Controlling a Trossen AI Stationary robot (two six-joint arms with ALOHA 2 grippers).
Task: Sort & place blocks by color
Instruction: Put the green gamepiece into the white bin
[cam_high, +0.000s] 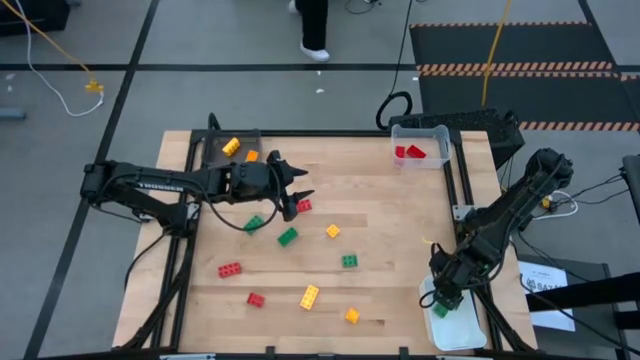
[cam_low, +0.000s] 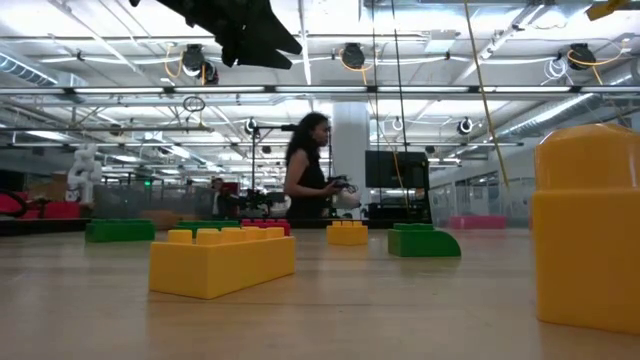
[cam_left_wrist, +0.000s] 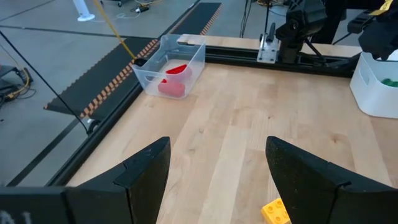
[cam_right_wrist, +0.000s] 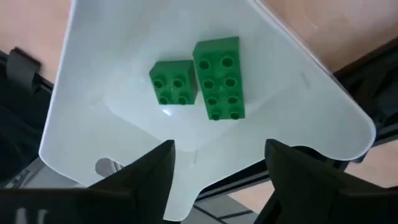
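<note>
The left hand (cam_high: 292, 192) hangs wide open and empty over the bench (cam_high: 400, 230), above the red block (cam_high: 303, 205); loose blocks (cam_high: 288, 236) lie scattered across the middle; the right hand (cam_high: 447, 296), spread open with nothing in it, sits over the white tray (cam_right_wrist: 311, 93), where two green blocks (cam_right_wrist: 217, 78) lie side by side; a drop looks just finished, so next comes fetching another green.
</note>
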